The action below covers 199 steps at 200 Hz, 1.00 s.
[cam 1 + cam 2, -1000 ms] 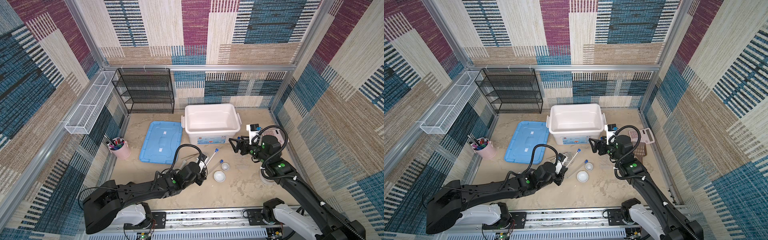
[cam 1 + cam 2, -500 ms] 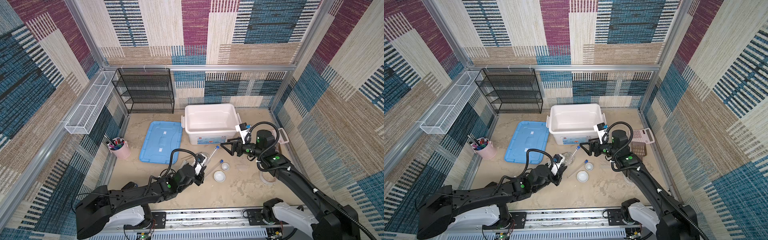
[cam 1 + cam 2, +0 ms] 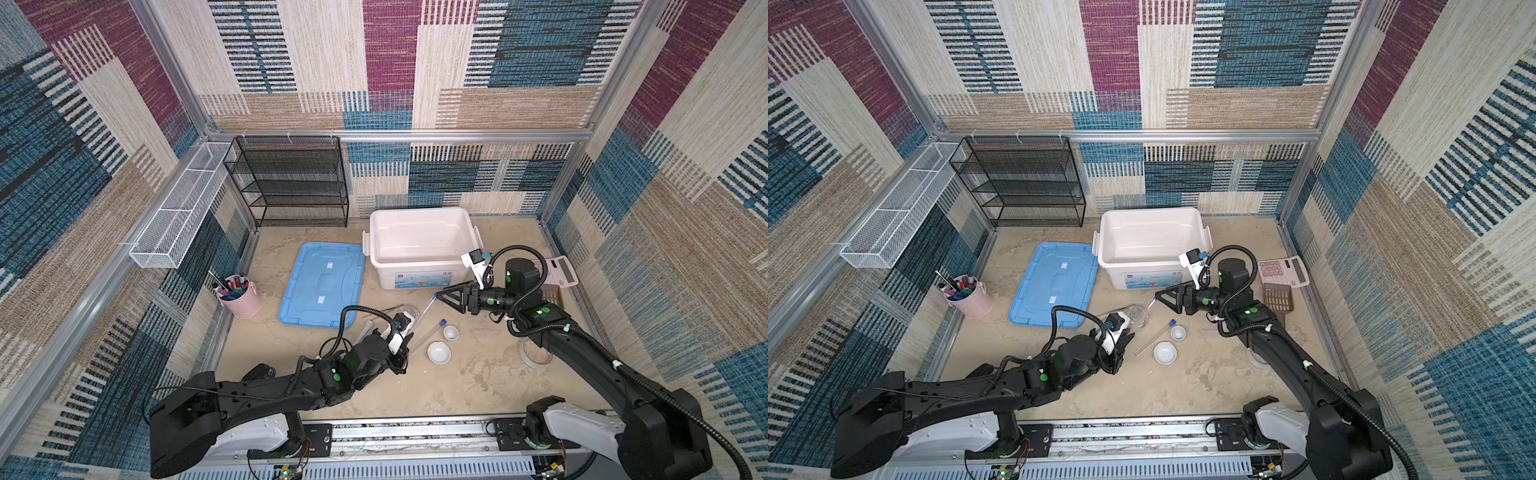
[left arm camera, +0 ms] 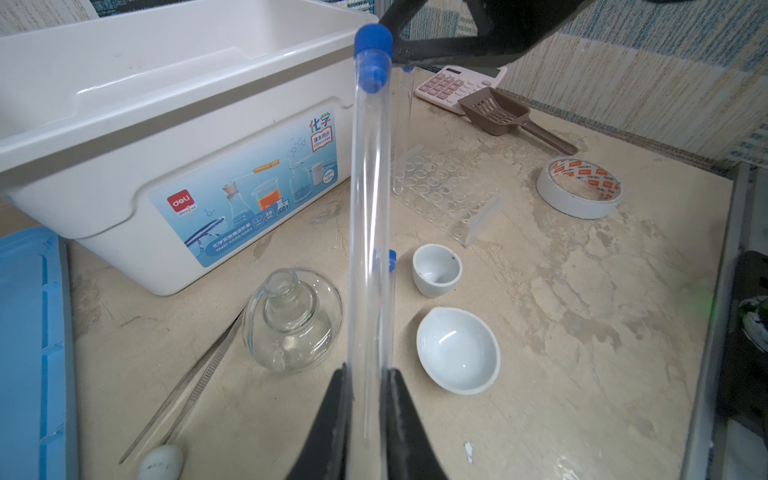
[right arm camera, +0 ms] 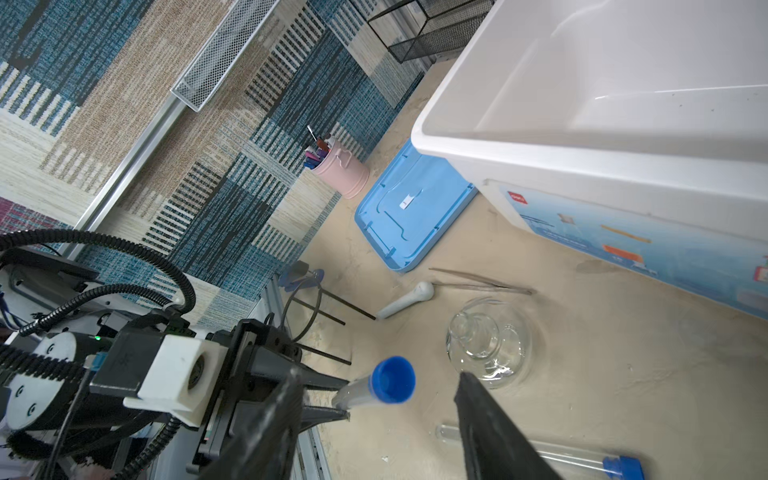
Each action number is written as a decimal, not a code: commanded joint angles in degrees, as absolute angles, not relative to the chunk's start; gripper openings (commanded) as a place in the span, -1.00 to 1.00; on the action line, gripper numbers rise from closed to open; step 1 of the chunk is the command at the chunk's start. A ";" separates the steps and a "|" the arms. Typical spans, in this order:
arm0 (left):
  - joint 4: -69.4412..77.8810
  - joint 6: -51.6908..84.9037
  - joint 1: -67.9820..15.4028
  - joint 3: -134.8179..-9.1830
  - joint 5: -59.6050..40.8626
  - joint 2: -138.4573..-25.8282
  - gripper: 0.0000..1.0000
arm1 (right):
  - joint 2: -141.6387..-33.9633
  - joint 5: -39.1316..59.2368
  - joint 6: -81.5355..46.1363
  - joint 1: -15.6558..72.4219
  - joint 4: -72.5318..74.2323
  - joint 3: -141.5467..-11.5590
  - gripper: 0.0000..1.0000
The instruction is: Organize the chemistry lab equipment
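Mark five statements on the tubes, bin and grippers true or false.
1. The left gripper is clamped on a blue-capped test tube. True.
2. The white storage bin holds the glass flask. False: the bin is empty; the flask sits on the table.
3. The right gripper is shut on that tube's cap. False: its jaws stand open on either side of it.
4. A second test tube lies on the table beside a small white cup. True.
5. The blue lid covers the bin. False: it lies flat on the table beside it.
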<state>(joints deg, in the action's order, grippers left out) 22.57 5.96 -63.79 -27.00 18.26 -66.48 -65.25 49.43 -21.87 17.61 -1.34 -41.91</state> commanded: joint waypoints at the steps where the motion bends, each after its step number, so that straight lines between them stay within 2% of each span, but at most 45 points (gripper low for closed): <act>1: 26.45 3.97 -64.01 -26.85 19.34 -66.94 -0.77 | -65.72 51.85 -24.44 17.63 2.47 -41.42 0.21; 199: 29.86 2.46 -65.39 -26.37 20.30 -68.64 -0.77 | -67.24 55.77 -27.15 17.66 5.36 -40.44 -0.27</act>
